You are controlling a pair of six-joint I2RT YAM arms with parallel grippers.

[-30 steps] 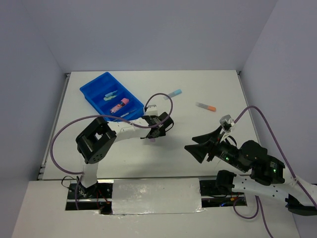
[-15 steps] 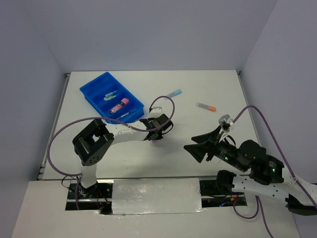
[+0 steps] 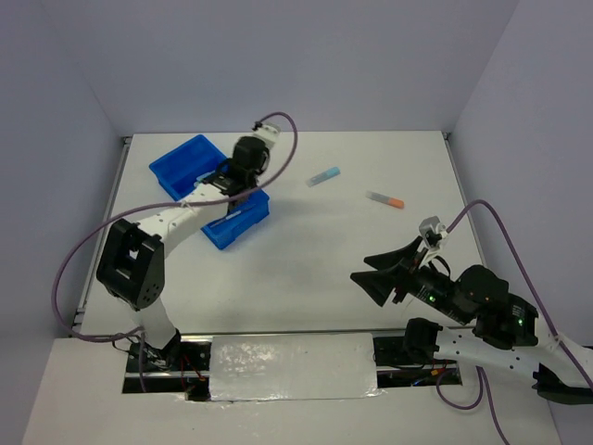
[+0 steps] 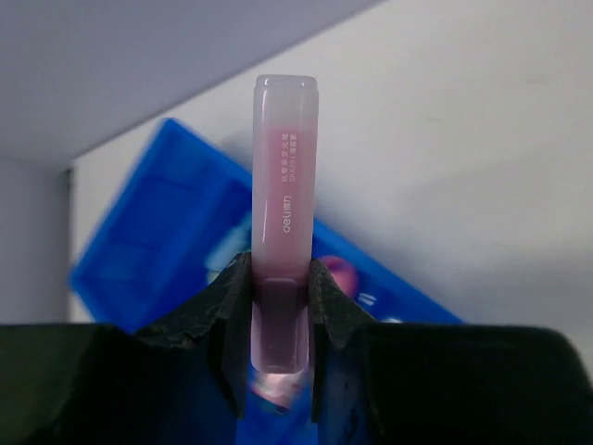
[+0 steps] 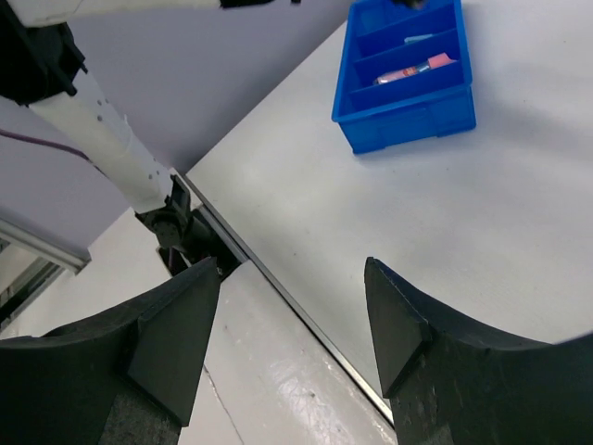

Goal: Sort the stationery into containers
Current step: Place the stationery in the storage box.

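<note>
1. The left tool [image 4: 280,278] pinches a pink stick [image 4: 285,185] by its lower end — the stick points straight out ahead of the tool.
2. The blue tray [image 4: 139,250] lies just below it, so the way to go is down.
3. The right tool [image 5: 292,306] gapes wide and holds nothing. It sits far from the tray — the left one is nearer.

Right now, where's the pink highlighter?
Held in the left end effector, the pink highlighter hangs over the blue tray, far left of the table in the top view.

White table [image 3: 306,269], pale lavender walls [image 3: 278,56], even light
</note>
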